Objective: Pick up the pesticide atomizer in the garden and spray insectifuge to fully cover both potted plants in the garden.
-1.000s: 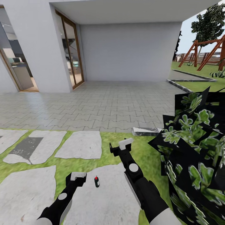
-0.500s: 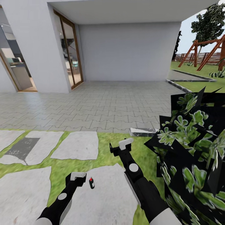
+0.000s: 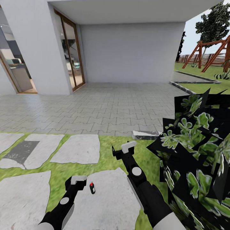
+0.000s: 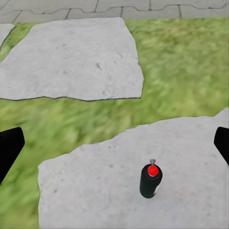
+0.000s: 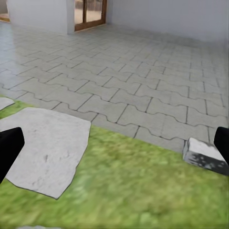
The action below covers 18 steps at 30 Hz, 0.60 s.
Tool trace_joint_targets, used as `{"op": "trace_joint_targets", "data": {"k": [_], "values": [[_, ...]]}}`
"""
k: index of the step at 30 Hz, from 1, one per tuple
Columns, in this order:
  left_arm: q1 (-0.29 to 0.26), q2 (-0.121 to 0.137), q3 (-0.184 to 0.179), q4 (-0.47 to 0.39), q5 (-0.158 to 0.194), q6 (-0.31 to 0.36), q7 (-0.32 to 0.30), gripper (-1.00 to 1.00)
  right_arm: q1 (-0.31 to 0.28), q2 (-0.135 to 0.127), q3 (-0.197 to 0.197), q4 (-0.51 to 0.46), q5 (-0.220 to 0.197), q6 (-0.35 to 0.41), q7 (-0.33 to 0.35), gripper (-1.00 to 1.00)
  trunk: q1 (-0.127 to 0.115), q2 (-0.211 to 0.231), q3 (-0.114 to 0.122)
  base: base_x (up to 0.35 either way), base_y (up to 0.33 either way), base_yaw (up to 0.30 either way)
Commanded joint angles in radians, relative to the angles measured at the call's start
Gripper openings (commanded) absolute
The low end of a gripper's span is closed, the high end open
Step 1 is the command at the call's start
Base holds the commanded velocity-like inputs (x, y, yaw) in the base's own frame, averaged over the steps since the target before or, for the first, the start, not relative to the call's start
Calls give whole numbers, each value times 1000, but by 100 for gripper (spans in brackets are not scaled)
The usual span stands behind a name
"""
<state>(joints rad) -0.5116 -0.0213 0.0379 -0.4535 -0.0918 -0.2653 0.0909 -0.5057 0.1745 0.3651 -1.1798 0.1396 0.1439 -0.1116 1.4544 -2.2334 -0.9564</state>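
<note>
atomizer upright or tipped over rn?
Upright. The pesticide atomizer stands on its base on a grey stepping stone, red top up; the head view shows it vertical beside the left gripper.

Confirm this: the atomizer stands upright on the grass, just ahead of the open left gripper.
Not on the grass. The atomizer stands upright on a grey stone slab, as the left wrist view shows. The rest holds: it is just ahead of the left gripper, whose jaws are open.
</note>
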Motion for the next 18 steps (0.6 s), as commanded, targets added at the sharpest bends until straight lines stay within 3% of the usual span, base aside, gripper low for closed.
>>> {"op": "trace_joint_targets", "data": {"k": [1, 6, 9, 14, 18], "values": [[-1, -4, 4, 1, -10, -3, 3, 100, -1, 0, 2, -1, 11, 8, -5, 100, 4, -8, -4, 0, 0, 0], [-1, -16, 4, 3, -9, -3, 6, 100, -1, 0, 2, -3, 10, 8, -5, 100, 23, -43, -22, 0, 0, 0], [-1, -40, 5, 2, -10, -2, 21, 100, -1, 0, 2, -2, 9, 8, -5, 100, 34, -64, -34, 0, 0, 0], [-3, -82, 3, 1, -14, -2, 117, 100, -1, 0, 2, -1, 10, 8, -5, 100, 54, -99, -54, 0, 0, 0], [-4, -99, 2, 0, -17, -2, 136, 100, -1, 0, 2, 0, 10, 8, -5, 100, 69, -127, -69, 0, 0, 0]]}}
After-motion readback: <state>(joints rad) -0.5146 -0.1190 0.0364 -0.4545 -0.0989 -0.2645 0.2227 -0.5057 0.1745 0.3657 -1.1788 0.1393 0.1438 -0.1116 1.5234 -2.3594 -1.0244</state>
